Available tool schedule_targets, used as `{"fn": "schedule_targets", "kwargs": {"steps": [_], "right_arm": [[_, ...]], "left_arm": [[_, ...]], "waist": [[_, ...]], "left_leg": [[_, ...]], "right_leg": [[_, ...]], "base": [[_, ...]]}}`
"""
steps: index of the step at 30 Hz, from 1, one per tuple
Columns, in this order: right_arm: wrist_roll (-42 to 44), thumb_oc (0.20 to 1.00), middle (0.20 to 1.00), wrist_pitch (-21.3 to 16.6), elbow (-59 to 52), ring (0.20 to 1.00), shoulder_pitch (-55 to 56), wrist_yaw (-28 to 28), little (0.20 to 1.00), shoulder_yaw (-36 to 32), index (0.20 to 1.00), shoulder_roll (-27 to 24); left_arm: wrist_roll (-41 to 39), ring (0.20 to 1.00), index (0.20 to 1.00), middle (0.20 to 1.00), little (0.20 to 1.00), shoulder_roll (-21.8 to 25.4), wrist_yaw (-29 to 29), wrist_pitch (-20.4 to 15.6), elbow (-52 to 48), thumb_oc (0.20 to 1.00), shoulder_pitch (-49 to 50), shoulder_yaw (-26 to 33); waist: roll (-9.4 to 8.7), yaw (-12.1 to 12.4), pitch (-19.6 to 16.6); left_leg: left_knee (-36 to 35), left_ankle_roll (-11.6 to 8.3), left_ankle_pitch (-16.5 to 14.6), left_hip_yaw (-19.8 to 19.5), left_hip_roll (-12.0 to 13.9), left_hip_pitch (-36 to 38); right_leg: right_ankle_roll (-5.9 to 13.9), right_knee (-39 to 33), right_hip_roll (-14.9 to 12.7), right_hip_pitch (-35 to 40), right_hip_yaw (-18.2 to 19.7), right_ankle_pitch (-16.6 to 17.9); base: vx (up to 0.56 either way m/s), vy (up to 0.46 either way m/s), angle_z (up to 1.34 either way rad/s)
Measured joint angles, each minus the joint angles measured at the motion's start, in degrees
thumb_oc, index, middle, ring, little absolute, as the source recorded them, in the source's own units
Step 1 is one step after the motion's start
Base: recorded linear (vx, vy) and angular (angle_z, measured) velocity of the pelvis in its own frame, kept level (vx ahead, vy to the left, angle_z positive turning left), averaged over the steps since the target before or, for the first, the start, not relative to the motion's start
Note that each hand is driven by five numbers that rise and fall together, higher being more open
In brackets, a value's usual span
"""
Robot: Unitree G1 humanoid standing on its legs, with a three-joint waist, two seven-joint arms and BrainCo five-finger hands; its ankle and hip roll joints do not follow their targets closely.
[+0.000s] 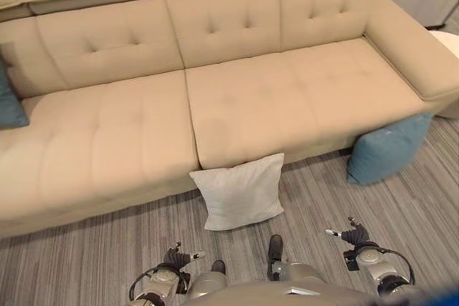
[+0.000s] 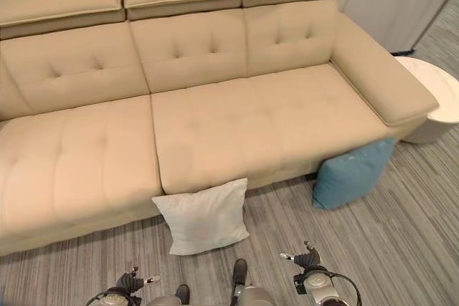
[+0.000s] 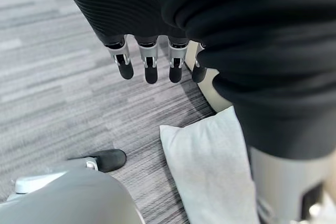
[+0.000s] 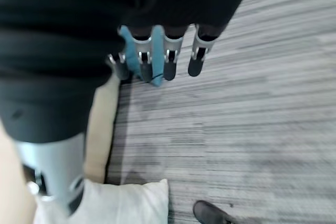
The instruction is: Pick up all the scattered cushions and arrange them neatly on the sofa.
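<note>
A square white fabric cushion (image 1: 239, 191) stood on the grey striped carpet (image 1: 86, 256), low in the frame's centre, tilted back with its top edge against the front of the long beige tufted sofa (image 1: 244, 98). A plump teal-blue cushion (image 1: 387, 147) sat on the floor at the right, leaning against the sofa's front below the right arm, its upper part in view. Both looked dropped rather than arranged, and the seats were bare except at the far left, so the tidying seemed not yet begun. The left hand (image 3: 149, 61) hung low at the bottom left, fingers straight and holding nothing; the right hand (image 4: 157, 61), at the bottom right, was likewise slack and empty, neither touching a cushion. At the left edge of the left eye view a dark teal shape (image 1: 10, 102) was cut off by the frame; it may have been a third cushion, but too little showed to tell. A pale round table (image 2: 437, 98) was partly cropped at the right.
</note>
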Motion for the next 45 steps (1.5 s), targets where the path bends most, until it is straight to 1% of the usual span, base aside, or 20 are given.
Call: {"fn": "schedule_targets", "kwargs": {"steps": [1,2,5,6,8,11,13,16,20,22,25,27,28,30,33,34,36,38,42,45], "right_arm": [[0.0,1.0,1.0,-0.2,-0.4,1.0,0.1,0.0,1.0,-0.5,1.0,0.1],[0.0,1.0,1.0,-0.2,0.0,1.0,-0.4,0.0,1.0,-0.5,1.0,0.0],[0.6,1.0,1.0,-0.7,-0.1,1.0,-0.3,0.0,1.0,-0.7,1.0,0.0],[1.1,1.0,1.0,-0.7,0.0,1.0,0.2,-0.1,1.0,-0.8,1.0,-0.1],[1.6,1.0,1.0,-0.7,0.3,1.0,0.7,-0.2,1.0,-0.8,1.0,-0.2],[1.6,1.0,1.0,0.0,2.9,1.0,2.0,-0.2,1.0,-0.8,1.0,0.6],[1.6,1.0,1.0,0.0,3.0,1.0,2.3,-0.2,1.0,-0.8,1.0,0.7],[1.5,1.0,1.0,0.2,2.5,1.0,3.8,-0.2,1.0,-0.7,1.0,0.6],[1.5,1.0,1.0,0.6,2.5,1.0,5.1,-0.2,1.0,-0.7,1.0,0.7],[1.4,1.0,1.0,0.6,2.4,1.0,4.6,-0.2,1.0,-0.7,1.0,0.7],[1.4,1.0,1.0,0.6,1.7,1.0,3.0,-0.2,1.0,-0.7,1.0,0.7],[1.4,1.0,1.0,0.6,1.1,1.0,2.7,-0.1,1.0,-0.6,1.0,0.7],[1.4,1.0,1.0,0.5,1.1,1.0,2.7,-0.1,1.0,-0.6,1.0,0.9],[1.4,1.0,1.0,0.5,1.1,1.0,2.4,0.0,1.0,-0.6,1.0,1.0],[1.4,1.0,1.0,0.5,1.1,1.0,2.3,0.0,1.0,-0.6,1.0,1.0],[1.4,1.0,1.0,0.5,1.5,1.0,2.4,0.0,1.0,-0.6,1.0,1.1],[1.4,1.0,1.0,0.5,2.7,1.0,3.3,0.0,1.0,-0.8,1.0,1.0],[1.4,1.0,1.0,0.5,2.8,1.0,3.7,0.0,1.0,-0.7,1.0,1.0],[1.4,1.0,1.0,0.4,2.0,1.0,4.2,-0.2,1.0,-0.8,1.0,0.7],[1.4,1.0,1.0,0.4,1.4,1.0,4.2,-0.2,1.0,-0.8,1.0,0.6]], "left_arm": [[0.0,1.0,1.0,1.0,1.0,0.1,0.0,0.1,0.0,1.0,-1.2,0.0],[0.0,1.0,1.0,1.0,1.0,0.2,0.0,0.0,0.0,1.0,-2.0,0.0],[0.0,1.0,1.0,1.0,1.0,0.8,0.0,0.0,-1.2,1.0,-2.4,-0.3],[-0.1,1.0,1.0,1.0,1.0,1.0,0.0,0.0,-1.6,1.0,-2.9,-0.3],[0.0,1.0,1.0,1.0,1.0,0.9,0.0,0.1,-1.5,1.0,-3.0,-0.8],[0.1,1.0,1.0,1.0,1.0,1.1,0.0,0.2,-1.4,1.0,-3.3,-2.0],[0.1,1.0,1.0,1.0,1.0,1.1,0.0,0.2,-1.1,1.0,-2.7,-1.9],[0.2,1.0,1.0,1.0,1.0,0.9,0.0,0.3,-0.8,1.0,-1.5,-1.8],[0.6,1.0,1.0,1.0,1.0,1.0,0.0,0.4,-0.9,1.0,-0.5,-0.7],[0.6,1.0,1.0,1.0,1.0,1.1,0.0,0.5,-0.9,1.0,-0.3,-0.3],[0.6,1.0,1.0,1.0,1.0,1.6,0.0,0.8,-0.8,1.0,0.0,-0.1],[0.5,1.0,1.0,1.0,1.0,2.4,0.3,0.8,-0.9,1.0,-0.4,0.1],[0.5,1.0,1.0,1.0,1.0,2.7,0.6,0.7,-0.9,1.0,-0.4,0.1],[0.5,1.0,1.0,1.0,1.0,3.1,1.0,0.8,-0.9,1.0,0.1,0.1],[0.6,1.0,1.0,1.0,1.0,3.3,1.1,0.8,-0.9,1.0,0.0,0.0],[0.6,1.0,1.0,1.0,1.0,3.5,1.1,0.8,-0.8,1.0,-0.3,-0.2],[0.6,1.0,1.0,1.0,1.0,2.8,1.1,0.7,-1.0,1.0,0.1,-0.4],[0.6,1.0,1.0,1.0,1.0,2.4,1.1,0.5,-1.0,1.0,0.0,-0.4],[0.6,1.0,1.0,1.0,1.0,2.3,1.0,0.5,-1.6,1.0,0.1,-0.3],[0.6,1.0,1.0,1.0,1.0,2.3,1.0,0.6,-4.4,1.0,-0.6,-0.4]], "waist": [[-0.65,-0.3,0.5],[-0.79,0.6,1.0],[-1.36,0.8,2.0],[-1.79,0.1,2.3],[-1.47,-1.6,2.3],[-1.71,-2.3,2.5],[-1.71,-2.3,2.2],[-1.64,-2.5,0.8],[-1.54,-2.2,-1.1],[-1.28,-1.8,-1.8],[0.24,-1.6,-1.2],[0.73,-0.5,-0.9],[0.72,-0.3,-0.9],[0.45,-0.3,-0.9],[-0.12,-0.5,-0.6],[-1.44,-0.5,0.2],[-1.98,-0.5,0.0],[-2.16,-0.4,-0.2],[-2.21,-0.6,-0.5],[-2.14,-0.7,-0.6]], "left_leg": [[5.5,-1.46,-0.1,-0.3,-0.8,-3.7],[11.4,-2.21,0.5,0.6,-1.2,-7.5],[15.1,-3.15,4.0,3.2,0.1,-10.4],[14.7,-2.02,3.3,7.7,1.3,-10.7],[6.9,-1.38,2.7,14.9,2.3,-9.3],[-4.0,-0.87,3.6,21.1,1.8,-7.6],[-5.2,-0.63,3.7,19.1,0.6,-6.0],[-5.5,0.63,3.3,19.3,-1.2,-3.7],[-8.7,5.58,4.3,19.0,-2.2,-1.6],[-9.1,7.2,3.8,19.1,-2.9,-1.4],[-9.1,9.68,3.4,19.6,-2.9,-0.9],[-8.9,11.05,2.7,19.7,-3.4,-0.5],[-9.1,11.0,2.3,19.5,-3.9,-0.5],[-10.9,10.96,3.9,18.5,-4.4,0.3],[-11.3,10.92,4.1,18.1,-4.8,0.4],[-11.4,10.31,4.0,17.1,-5.2,1.0],[-11.2,9.01,3.7,15.6,-4.9,1.7],[-10.6,7.59,3.2,14.8,-3.9,1.3],[-11.3,5.63,3.0,14.3,-2.0,2.3],[-11.5,5.3,3.2,13.5,-1.7,2.4]], "right_leg": [[-0.27,0.0,-0.7,-0.4,-1.2,-0.2],[-2.54,0.5,-0.5,-0.4,-1.8,-0.5],[-3.58,1.0,-0.5,-0.3,-3.6,-1.8],[-3.78,-0.1,-0.4,0.2,-5.3,-1.9],[-3.32,-0.2,0.0,0.2,-7.6,-2.4],[-2.4,-0.3,1.8,0.8,-8.9,-3.3],[-2.51,-0.2,2.6,1.8,-8.5,-3.7],[-2.18,0.3,3.0,2.1,-7.7,-3.8],[-2.11,1.3,3.0,1.7,-7.1,-3.9],[-0.64,4.6,1.9,0.0,-6.7,-4.9],[2.29,15.7,-0.4,-4.8,-3.7,-7.0],[4.7,24.0,-4.1,-8.1,-1.9,-9.9],[5.49,25.1,-5.7,-9.0,-0.6,-10.4],[6.7,21.6,-6.3,-9.1,3.9,-10.9],[8.04,17.9,-6.4,-9.1,5.1,-10.1],[8.09,11.6,-5.4,-8.3,5.2,-6.4],[4.83,7.6,-4.6,-5.5,4.8,-1.6],[2.83,2.7,-3.1,-3.1,4.1,0.5],[2.35,-0.1,-0.8,-0.8,3.5,1.1],[1.97,-0.1,-0.6,-0.3,2.9,0.8]], "base": [[-0.05,-0.09,0.68],[-0.03,-0.159,0.49],[0.04,-0.075,0.37],[0.08,0.008,0.61],[0.11,0.022,0.64],[0.17,0.1,0.29],[0.14,0.112,-0.29],[0.15,0.139,-0.23],[0.06,0.129,-0.07],[0.02,0.117,-0.07],[0.02,0.073,-0.01],[0.07,0.041,0.09],[0.08,0.015,-0.01],[0.05,-0.014,0.14],[0.03,-0.04,0.24],[0.01,-0.096,0.41],[0.01,-0.085,0.4],[0.07,-0.074,0.08],[0.07,-0.074,0.03],[-0.03,-0.048,0.1]]}}
